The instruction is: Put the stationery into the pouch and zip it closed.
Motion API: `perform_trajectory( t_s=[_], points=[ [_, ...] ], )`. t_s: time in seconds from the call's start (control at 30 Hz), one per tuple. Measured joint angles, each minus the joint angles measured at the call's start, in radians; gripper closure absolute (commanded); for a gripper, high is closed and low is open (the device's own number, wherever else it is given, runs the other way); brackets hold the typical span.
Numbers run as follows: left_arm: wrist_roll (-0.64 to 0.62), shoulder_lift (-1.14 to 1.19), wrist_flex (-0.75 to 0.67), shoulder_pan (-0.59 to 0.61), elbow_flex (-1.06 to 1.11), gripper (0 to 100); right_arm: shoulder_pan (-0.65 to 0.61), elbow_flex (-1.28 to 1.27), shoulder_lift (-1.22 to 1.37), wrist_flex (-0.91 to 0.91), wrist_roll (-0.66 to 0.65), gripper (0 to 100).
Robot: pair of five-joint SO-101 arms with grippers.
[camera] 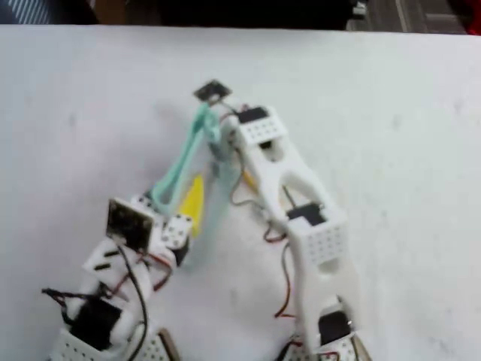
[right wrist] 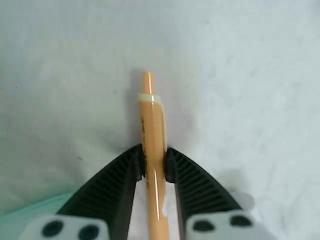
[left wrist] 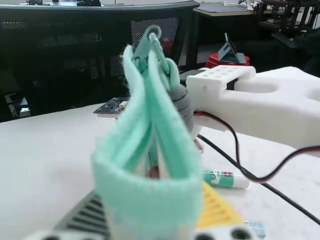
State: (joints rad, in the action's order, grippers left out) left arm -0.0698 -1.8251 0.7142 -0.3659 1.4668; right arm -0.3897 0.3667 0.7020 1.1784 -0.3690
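The left pincer [left wrist: 150, 227] is clamped on the green pouch [left wrist: 150, 150] and holds it up off the white table [camera: 391, 113], likely so its mouth gapes. The right pincer [right wrist: 153, 156] squeezes an orange pen [right wrist: 152, 125], ready to drop in. A glue stick [left wrist: 225, 178] lies on the table. A black chair [left wrist: 65, 50] stands behind.

One mint-green pouch [left wrist: 150, 165] is shown. Three stationery items are counted: one orange pen [right wrist: 152, 130], one glue stick [left wrist: 225, 179] and one small light-blue item. Two white robot arms are present, the left arm [camera: 105, 263] and the right arm [camera: 316, 233], each fitted with one end effector: the left end effector [left wrist: 150, 225] and the right end effector [right wrist: 154, 165]. One white surface [camera: 406, 113] and one black mesh chair [left wrist: 75, 50] are seen.
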Motion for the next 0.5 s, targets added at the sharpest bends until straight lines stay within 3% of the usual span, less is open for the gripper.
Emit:
perform_trajectory(
  t_s=[0.5],
  points=[
    [0.011,-0.002,-0.017,-0.002,0.017,94,0.000,0.000,0.003,-0.003,0.000,98.1]
  ],
)
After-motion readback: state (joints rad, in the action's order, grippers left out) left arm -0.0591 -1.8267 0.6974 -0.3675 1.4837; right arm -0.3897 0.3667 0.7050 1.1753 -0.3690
